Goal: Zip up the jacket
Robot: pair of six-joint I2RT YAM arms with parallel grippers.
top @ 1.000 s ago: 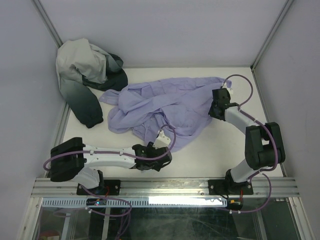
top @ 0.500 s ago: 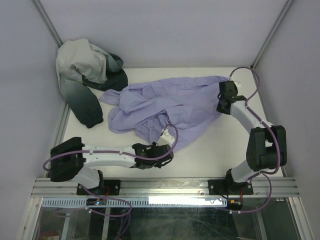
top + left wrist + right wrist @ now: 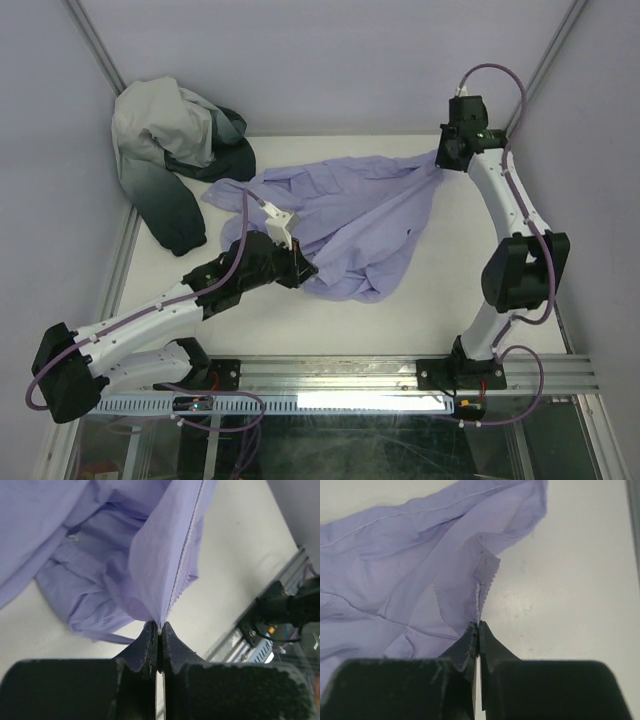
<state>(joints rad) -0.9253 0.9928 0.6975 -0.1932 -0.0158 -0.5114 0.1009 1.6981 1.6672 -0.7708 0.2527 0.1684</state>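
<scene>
The lavender jacket (image 3: 350, 215) hangs stretched between my two grippers above the white table, with its lower folds resting on the table. My left gripper (image 3: 300, 268) is shut on the jacket's zipper edge (image 3: 186, 565) at its near left end; the pale zipper teeth run up from my jaws in the left wrist view. My right gripper (image 3: 440, 160) is shut on the jacket's edge (image 3: 481, 597) at the far right, raised high. In the right wrist view the jacket (image 3: 395, 565) spreads to the left of the jaws. The zipper slider is not visible.
A white-and-dark-green garment (image 3: 175, 160) lies bunched in the far left corner against the wall. Enclosure walls stand left, right and behind. The metal rail (image 3: 330, 375) with the arm bases runs along the near table edge.
Both arms have lifted and spread apart with the jacket held. The left gripper moved up and away from the near edge; the right rose toward the far right corner. The jacket is now pulled taut.
</scene>
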